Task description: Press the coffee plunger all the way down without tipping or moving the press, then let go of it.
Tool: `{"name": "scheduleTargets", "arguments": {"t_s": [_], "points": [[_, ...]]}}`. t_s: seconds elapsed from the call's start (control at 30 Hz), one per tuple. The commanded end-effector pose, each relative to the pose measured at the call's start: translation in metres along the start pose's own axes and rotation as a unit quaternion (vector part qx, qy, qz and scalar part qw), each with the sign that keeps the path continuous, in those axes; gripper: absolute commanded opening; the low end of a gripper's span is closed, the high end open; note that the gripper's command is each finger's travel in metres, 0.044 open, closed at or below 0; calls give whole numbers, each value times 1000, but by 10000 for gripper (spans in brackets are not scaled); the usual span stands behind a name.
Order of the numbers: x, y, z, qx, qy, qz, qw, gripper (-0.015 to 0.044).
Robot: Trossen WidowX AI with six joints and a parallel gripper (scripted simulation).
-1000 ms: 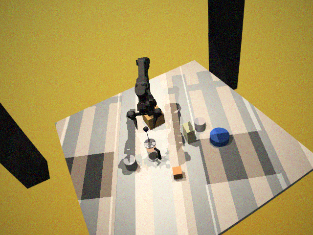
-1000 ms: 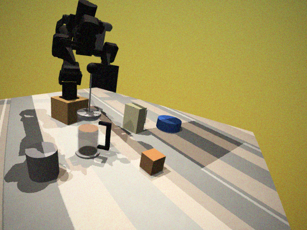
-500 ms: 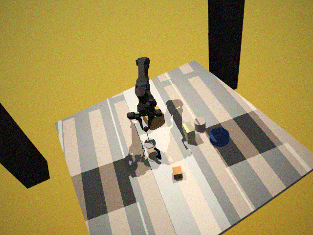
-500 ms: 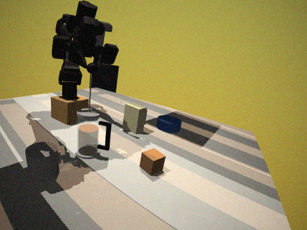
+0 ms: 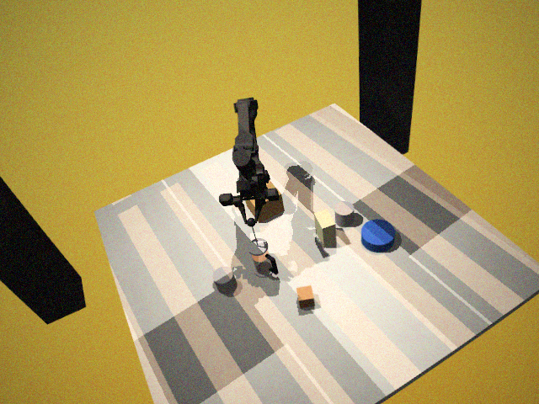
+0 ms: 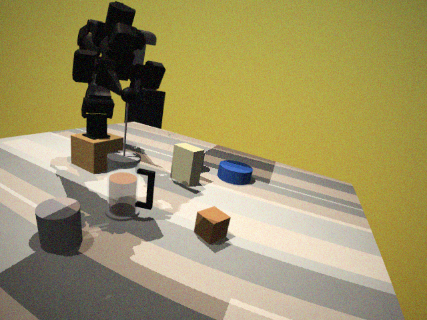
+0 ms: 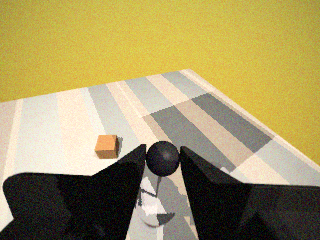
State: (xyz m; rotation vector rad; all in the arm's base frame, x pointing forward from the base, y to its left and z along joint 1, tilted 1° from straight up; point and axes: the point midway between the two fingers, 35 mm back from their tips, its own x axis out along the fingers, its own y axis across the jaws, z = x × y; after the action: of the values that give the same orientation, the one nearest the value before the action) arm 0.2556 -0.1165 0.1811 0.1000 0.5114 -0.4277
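My tool [image 7: 162,159] is closed on the dark round knob [image 7: 162,158] of the plunger, one finger touching each side. Below it, the thin rod runs down to the glass coffee press [image 6: 123,193], upright on the striped worktop [image 6: 282,220]. Beyond sits an orange cube [image 7: 106,146].

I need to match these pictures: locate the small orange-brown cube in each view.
Top: small orange-brown cube sits below centre, right of the glass coffee press.
Exterior: cube sits centre, right of the press.
Wrist: cube sits left of the dark plunger knob.
Shared landmark: the press.
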Motion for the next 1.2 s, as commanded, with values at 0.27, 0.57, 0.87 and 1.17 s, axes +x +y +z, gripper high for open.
{"name": "scheduleTargets", "arguments": {"t_s": [0.27,0.57,0.87,1.17], "points": [[16,0,-18,1,6,1,1000,113],[26,0,-29,1,6,1,1000,113],[35,0,-40,1,6,1,1000,113],[45,0,-52,1,6,1,1000,113]]}}
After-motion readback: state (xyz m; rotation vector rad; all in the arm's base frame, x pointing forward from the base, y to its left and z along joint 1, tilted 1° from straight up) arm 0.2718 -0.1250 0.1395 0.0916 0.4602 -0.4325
